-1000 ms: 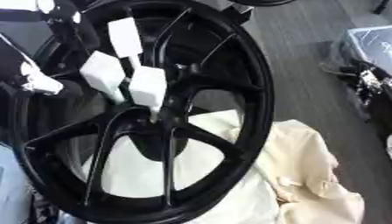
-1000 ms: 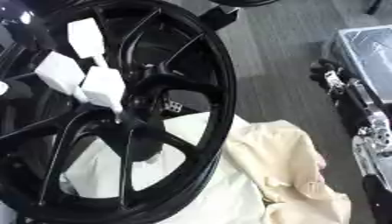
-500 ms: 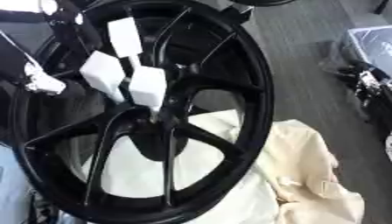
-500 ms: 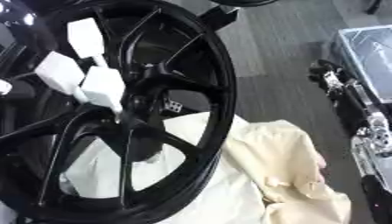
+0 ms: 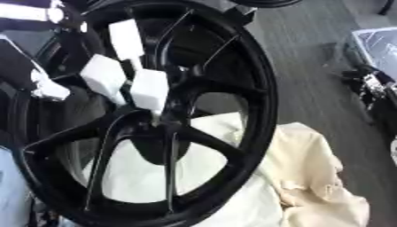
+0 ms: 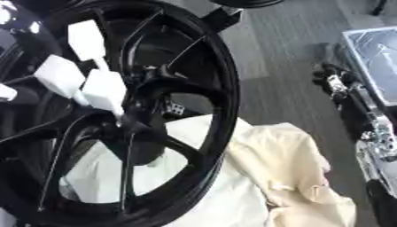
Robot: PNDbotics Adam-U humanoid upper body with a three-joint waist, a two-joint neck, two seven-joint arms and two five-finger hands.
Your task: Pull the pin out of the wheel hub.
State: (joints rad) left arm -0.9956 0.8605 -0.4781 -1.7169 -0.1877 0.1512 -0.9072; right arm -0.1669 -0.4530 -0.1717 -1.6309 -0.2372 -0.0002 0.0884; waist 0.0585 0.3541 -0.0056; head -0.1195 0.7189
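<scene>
Left hand (image 5: pixel 128 75) reaches its white fingertips (image 5: pixel 149 91) over the left side of the black wheel, short of the hub (image 5: pixel 159 137). White block-headed pins stand together there. I can see the pin there, so I think it is not out yet.

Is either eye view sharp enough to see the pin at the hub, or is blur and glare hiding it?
Left eye view: soft all over; the black spoked wheel hub is dark, but the white block-headed pins show clearly there, to the right of the left hand. Right eye view: equally soft, with glare at the upper left corner.
</scene>
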